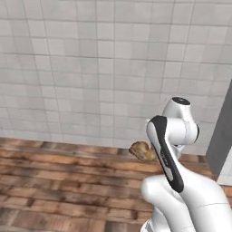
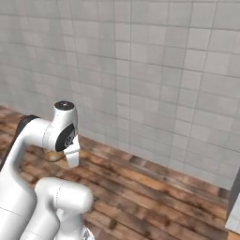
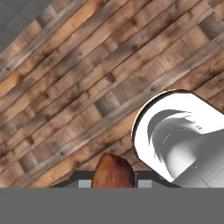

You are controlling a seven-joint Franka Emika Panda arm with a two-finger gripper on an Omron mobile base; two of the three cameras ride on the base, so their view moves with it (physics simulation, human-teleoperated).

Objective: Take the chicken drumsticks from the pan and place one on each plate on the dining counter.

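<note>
The hand (image 3: 113, 183) is closed narrowly on a chicken drumstick (image 3: 113, 173), the glossy brown piece sitting between its dark fingertips (image 3: 72, 180) at the bottom of the hand view. In the left base view the drumstick (image 1: 142, 151) hangs in the air beside the white arm (image 1: 170, 136), well above the wooden plank floor (image 1: 59, 186). Behind stands a grey tiled wall (image 1: 90, 68).

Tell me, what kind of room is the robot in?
Probably a kitchen or dining room: a pale grey square-tiled wall meets a brown wooden plank floor, and the gripper carries a golden-brown roasted chicken drumstick.
</note>
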